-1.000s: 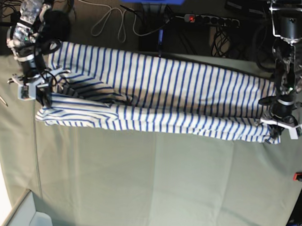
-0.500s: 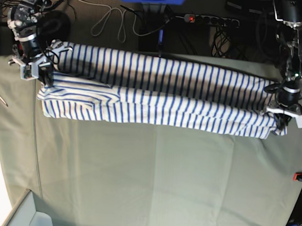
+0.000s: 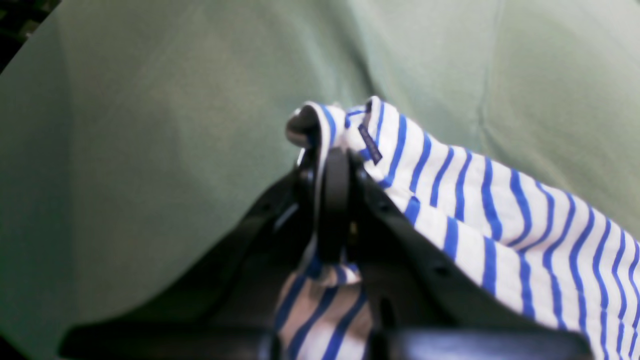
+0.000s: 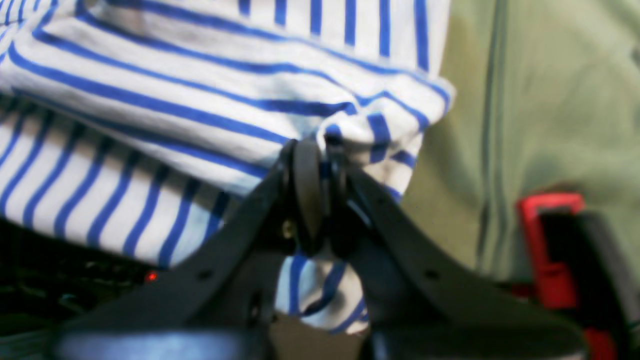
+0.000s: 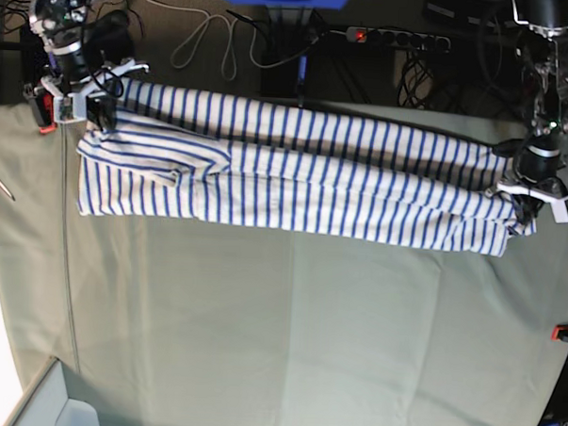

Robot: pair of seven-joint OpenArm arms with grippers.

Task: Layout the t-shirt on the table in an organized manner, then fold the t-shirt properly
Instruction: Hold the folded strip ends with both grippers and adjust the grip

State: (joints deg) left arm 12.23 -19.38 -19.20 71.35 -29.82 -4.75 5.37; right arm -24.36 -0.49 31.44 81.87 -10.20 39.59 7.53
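Observation:
The white, blue-striped t-shirt (image 5: pixel 295 180) is stretched in a long band across the far part of the table (image 5: pixel 288 336), with its near half lying on the cloth. My left gripper (image 5: pixel 531 203) is shut on the shirt's right end. In the left wrist view it (image 3: pixel 332 150) pinches bunched fabric beside the small dark label (image 3: pixel 370 142). My right gripper (image 5: pixel 86 110) is shut on the shirt's left end at the far edge. In the right wrist view it (image 4: pixel 315 150) clamps a gathered corner of the t-shirt (image 4: pixel 200 90).
A red clamp (image 4: pixel 550 245) sits on the table edge close to the right gripper, and another red clamp (image 5: pixel 566 331) sits at the right edge. Behind the table lie a power strip (image 5: pixel 395 37) and a white cable (image 5: pixel 207 40). A white box (image 5: pixel 59 406) stands at the near left corner.
Both grippers have moved toward the table's far edge, pulling the shirt with them. The crumpled left part is still bunched, but the band lies flatter and tauter.

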